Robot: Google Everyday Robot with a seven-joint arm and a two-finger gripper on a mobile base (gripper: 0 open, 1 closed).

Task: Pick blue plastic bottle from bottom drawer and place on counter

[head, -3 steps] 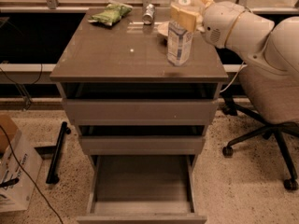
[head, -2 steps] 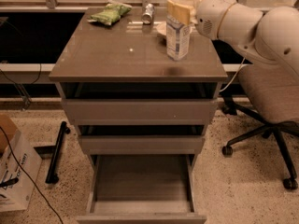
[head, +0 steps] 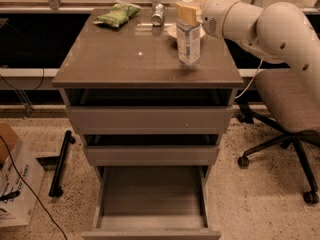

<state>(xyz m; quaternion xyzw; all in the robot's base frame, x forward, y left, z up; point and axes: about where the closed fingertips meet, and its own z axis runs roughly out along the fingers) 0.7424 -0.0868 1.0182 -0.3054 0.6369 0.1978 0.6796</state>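
The blue plastic bottle (head: 188,43), whitish with a pale bluish label, stands upright at the right side of the counter (head: 125,59). Its base is at or just above the surface. My gripper (head: 186,12) comes in from the right on the white arm and is shut on the bottle's top, the white cap showing above its yellowish fingers (head: 181,11). The bottom drawer (head: 150,194) is pulled out and its wide flat inside holds nothing.
A green snack bag (head: 116,15) and a small silver can (head: 158,15) lie at the counter's back edge. A pale dish (head: 172,31) sits behind the bottle. An office chair (head: 285,104) stands right of the cabinet, a cardboard box (head: 12,184) at lower left.
The bottle in my gripper has shifted slightly back and left over the counter's right side, and the arm has reached further out with it.
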